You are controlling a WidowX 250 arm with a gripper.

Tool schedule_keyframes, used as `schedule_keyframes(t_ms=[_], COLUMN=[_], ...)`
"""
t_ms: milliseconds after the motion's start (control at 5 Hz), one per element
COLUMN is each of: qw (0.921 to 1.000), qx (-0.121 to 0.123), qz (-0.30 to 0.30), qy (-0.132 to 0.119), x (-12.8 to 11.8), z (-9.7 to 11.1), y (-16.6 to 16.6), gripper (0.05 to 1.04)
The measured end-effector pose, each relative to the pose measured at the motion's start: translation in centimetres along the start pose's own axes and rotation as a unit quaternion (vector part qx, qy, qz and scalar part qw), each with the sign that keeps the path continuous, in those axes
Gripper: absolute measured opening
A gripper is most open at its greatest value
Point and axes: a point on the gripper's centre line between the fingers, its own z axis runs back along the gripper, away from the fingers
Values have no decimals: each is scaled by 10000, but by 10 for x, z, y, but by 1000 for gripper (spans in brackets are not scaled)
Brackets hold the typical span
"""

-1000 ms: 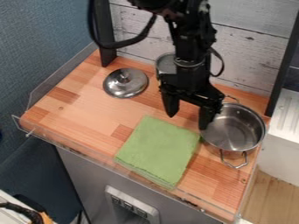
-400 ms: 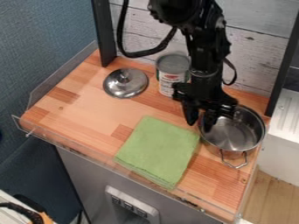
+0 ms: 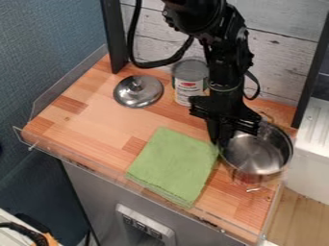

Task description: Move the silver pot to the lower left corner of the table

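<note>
And there's the change, right at the near side: the silver pot's front handle (image 3: pixel 254 190), looped well out a moment ago, now shows as a short stub, and the silver pot (image 3: pixel 247 177) itself has tipped. Inside it, only bare shiny metal to be seen. The gripper (image 3: pixel 221 141) was spread wide, and now its fingers have come together on the pot's left rim, pinching the wall between them by the look of it. That's the grasp made, I'd say, and the lift just starting! The pot is still at the right end of the tabletop (image 3: pixel 96 129), well apart from the lower left corner, so the carry is all to come. Beside it lies the green cloth (image 3: pixel 173 166), which a low pot could drag along. Farther back, the silver lid (image 3: pixel 138 91) sits flat, and behind the arm stands a can (image 3: pixel 189 86), its top closed, contents anyone's guess.
</note>
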Motion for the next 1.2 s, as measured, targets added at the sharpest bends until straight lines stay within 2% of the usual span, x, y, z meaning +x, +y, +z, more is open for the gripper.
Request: schedule_keyframes(t_ms=[200, 400, 600, 800, 1000, 1200], qw=[9998, 9962, 9892, 9894, 9829, 9777], qx=[-166, -461, -604, -306, 114, 433], qz=[-15, 125, 608, 968, 1713, 2049], qy=[-84, -730, -1189, -1042, -661, -175], x=[2, 15, 11, -8, -34, -57], z=[12, 63, 100, 111, 111, 92], y=[-6, -4, 36, 76, 128, 170], gripper=[82, 68, 67, 67, 67, 67])
